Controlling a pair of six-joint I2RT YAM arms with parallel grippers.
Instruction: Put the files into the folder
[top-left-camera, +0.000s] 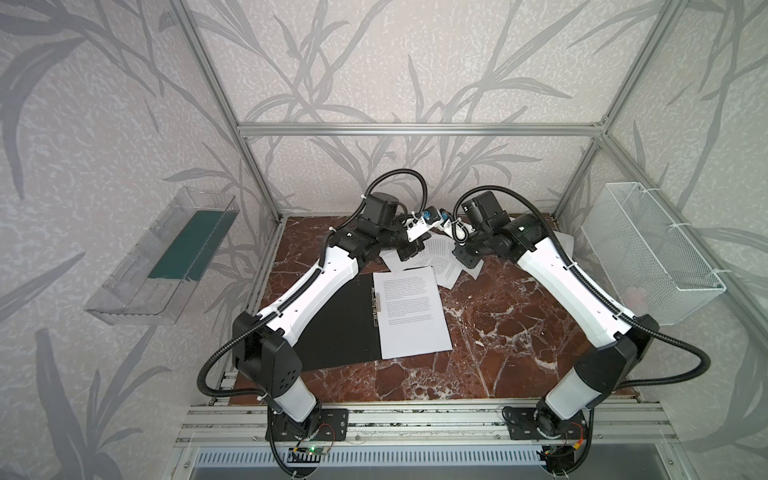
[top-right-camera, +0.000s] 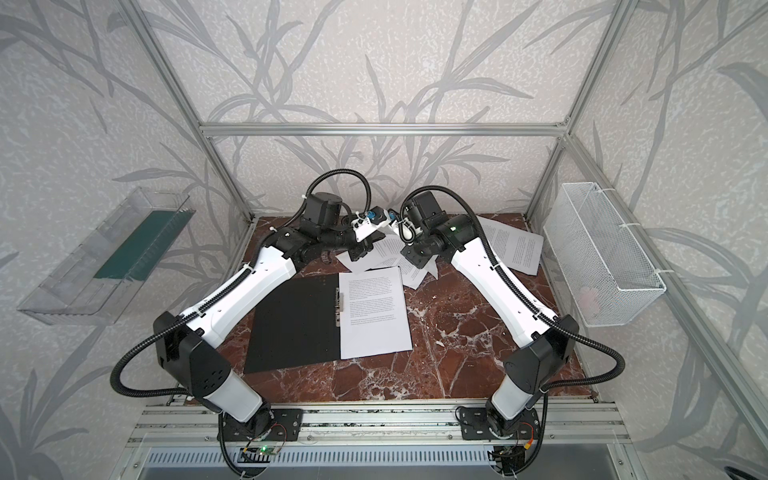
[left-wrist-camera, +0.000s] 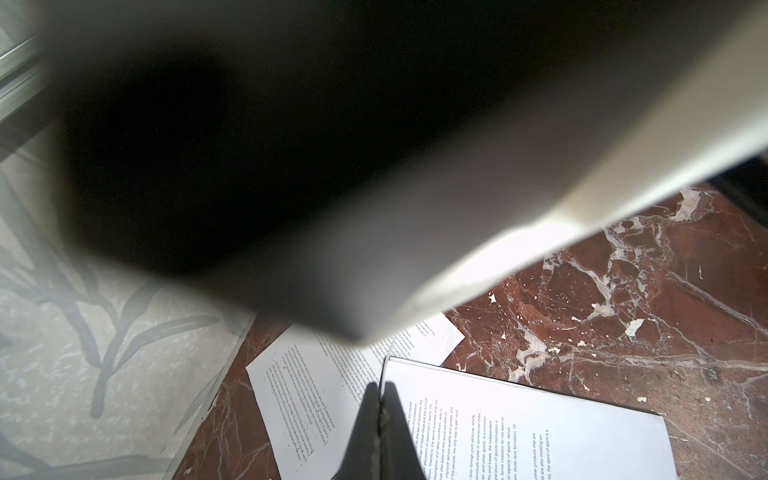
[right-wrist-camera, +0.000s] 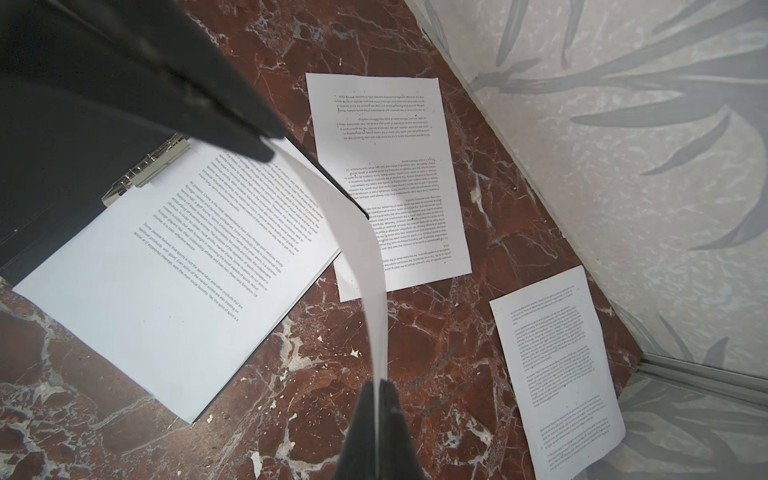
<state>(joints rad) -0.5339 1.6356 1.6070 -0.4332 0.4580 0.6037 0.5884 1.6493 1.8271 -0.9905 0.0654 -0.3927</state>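
Stage: mid-task; you hold one sheet (right-wrist-camera: 368, 257) in the air at the far side of the desk (top-left-camera: 498, 332).
Folder (top-left-camera: 336, 320): lies open and flat on the desk, black inside up, clip bar (right-wrist-camera: 145, 170) at the spine.
Done: printed pages (top-left-camera: 411, 316) already lie on the folder's right half, touching the clip bar. It looks like a thin stack, but you can't count it.
Left fingers (left-wrist-camera: 379, 390): clenched on one end of the sheet.
Right fingers (right-wrist-camera: 380, 388): clenched on the other end. The sheet bows between the two, clear of the desk.
Files left (top-left-camera: 440, 249): two are loose on the desk beyond the folder. They lie flat and apart near the wall.
Progress: likely under half done. You have to lay this sheet on the stack, then fetch the loose ones.
Closing: not started; the cover is wide open.
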